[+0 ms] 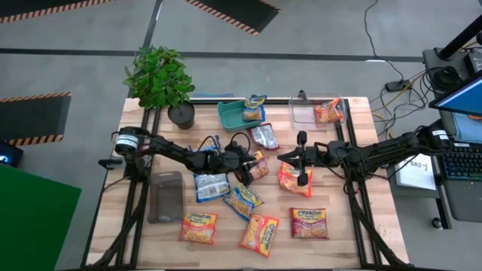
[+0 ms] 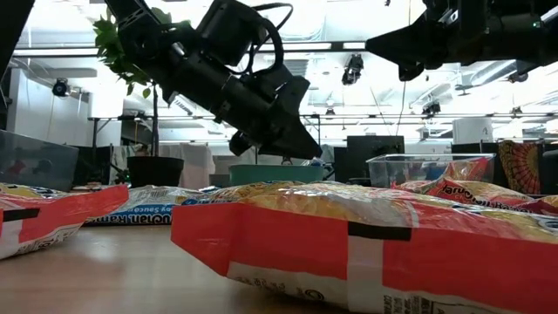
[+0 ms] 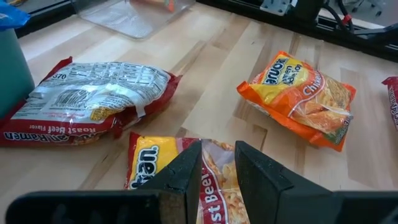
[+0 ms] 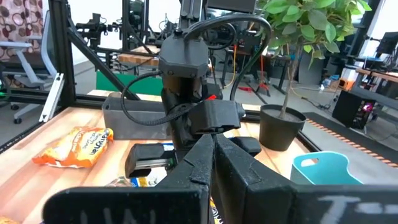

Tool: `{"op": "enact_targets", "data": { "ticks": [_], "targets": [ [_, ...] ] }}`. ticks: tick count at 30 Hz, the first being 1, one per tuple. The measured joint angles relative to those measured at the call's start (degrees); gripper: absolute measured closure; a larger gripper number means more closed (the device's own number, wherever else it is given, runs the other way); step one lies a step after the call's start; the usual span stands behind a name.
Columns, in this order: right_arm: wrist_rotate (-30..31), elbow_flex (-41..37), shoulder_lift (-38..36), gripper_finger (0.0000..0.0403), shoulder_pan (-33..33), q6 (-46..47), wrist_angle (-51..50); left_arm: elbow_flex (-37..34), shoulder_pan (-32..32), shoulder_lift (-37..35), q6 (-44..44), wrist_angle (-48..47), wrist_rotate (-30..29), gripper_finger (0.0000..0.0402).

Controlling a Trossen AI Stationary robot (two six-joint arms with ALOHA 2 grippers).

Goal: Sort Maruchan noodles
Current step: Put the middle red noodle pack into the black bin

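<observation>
Several Maruchan noodle packets lie flat about the middle and near side of the wooden table (image 1: 361, 226): blue (image 1: 211, 184), orange (image 1: 199, 226) and red-pink (image 1: 309, 222). My left gripper (image 1: 251, 168) is mid-table, slanting down, slightly open above a red-and-yellow roast beef packet (image 3: 149, 165). A red packet (image 3: 87, 99) lying printed back up and an orange chicken packet (image 3: 298, 93) rest just beyond it. My right gripper (image 1: 282, 156) hovers shut above the table, facing the left one and holding nothing. My left gripper holds nothing; the roast beef packet lies beyond its two fingers, which show on either side of its printed face (image 3: 216, 186). The fingers slant down from the table's left. The gripper's own body hides the packet's near end.
A teal tray (image 1: 228, 117) at the far edge holds a blue packet (image 1: 254, 108). A clear bin (image 1: 305, 114) to its right holds an orange packet (image 1: 329, 111). Another clear bin (image 1: 166, 197) stands at the near left. A potted plant (image 1: 160, 79) sits at the far left.
</observation>
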Motion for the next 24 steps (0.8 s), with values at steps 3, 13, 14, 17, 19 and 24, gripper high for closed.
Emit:
{"op": "enact_targets", "data": {
  "ticks": [3, 13, 14, 17, 19, 24],
  "targets": [
    [0.0, 0.0, 0.0, 0.0394, 0.0, 0.0, 0.0, 0.0, 0.0, 0.0, -0.3, 0.0, 0.0, 0.0322],
    [0.0, 0.0, 0.0, 0.0394, 0.0, -0.1, 0.0, 0.0, 0.0, 0.0, -0.9, 0.0, -0.1, 0.0322],
    [0.0, 0.0, 0.0, 0.0394, 0.0, -0.1, 0.0, 0.0, 0.0, 0.0, -0.9, 0.0, -0.1, 0.0322],
    [0.0, 0.0, 0.0, 0.0394, 0.0, -0.1, 0.0, 0.0, 0.0, 0.0, -1.4, 0.0, -0.1, 0.0322],
    [0.0, 0.0, 0.0, 0.0394, 0.0, -0.1, 0.0, 0.0, 0.0, 0.0, -1.9, 0.0, -0.1, 0.0318],
    [0.0, 0.0, 0.0, 0.0394, 0.0, -0.1, 0.0, 0.0, 0.0, 0.0, -2.4, 0.0, -0.1, 0.0279]
  ]
}}
